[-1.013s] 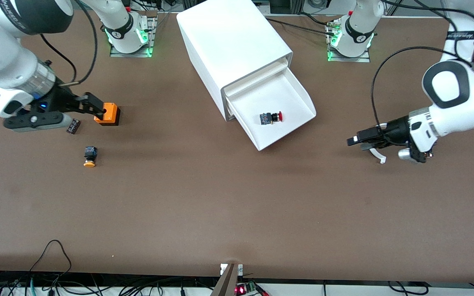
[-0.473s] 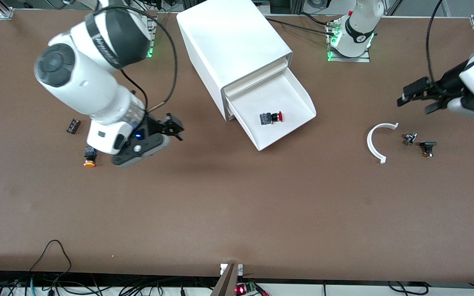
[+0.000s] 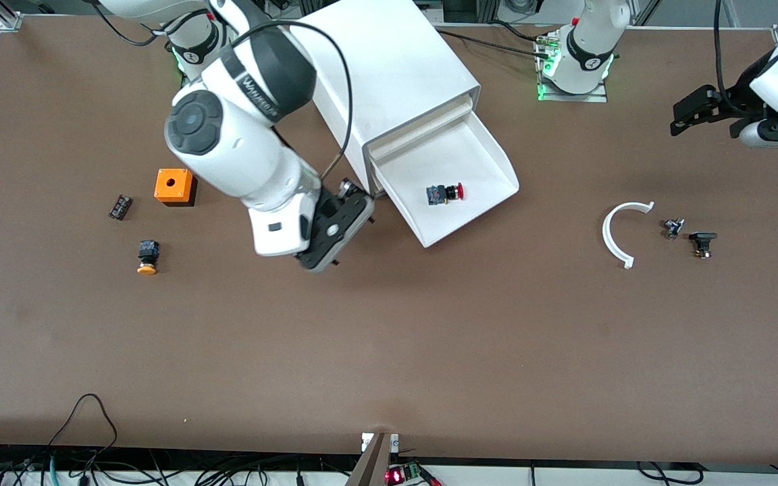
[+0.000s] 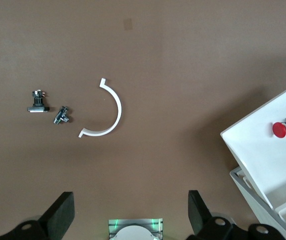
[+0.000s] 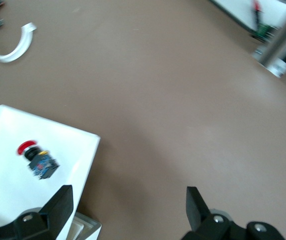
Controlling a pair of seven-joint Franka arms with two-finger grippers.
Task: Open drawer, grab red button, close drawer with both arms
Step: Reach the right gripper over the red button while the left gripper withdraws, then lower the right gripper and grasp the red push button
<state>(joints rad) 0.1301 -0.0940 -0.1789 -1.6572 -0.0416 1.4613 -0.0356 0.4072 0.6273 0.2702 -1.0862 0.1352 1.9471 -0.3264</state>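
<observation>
White drawer [image 3: 456, 179] stands pulled out, the button [image 3: 444, 193] lying in it ungrabbed. Right gripper [image 5: 128, 210], fingers apart, hangs beside the drawer; left gripper [image 4: 128, 210], also spread, waits at its table end. Closing remains.

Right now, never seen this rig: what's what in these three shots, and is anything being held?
Two white robot arms stand at a brown table. One picture looks down from high across the table; the other two come from cameras on each arm's wrist.

The right gripper hangs open over the table beside the cabinet, holding nothing. The left gripper is open and empty too, up over its own end of the table.

The drawer is pulled out, and the red-capped button lies inside.

Toward the right arm's end lie an orange cube, a yellow-capped button and a small dark part. Toward the left arm's end lie a white curved piece and two small dark parts.
</observation>
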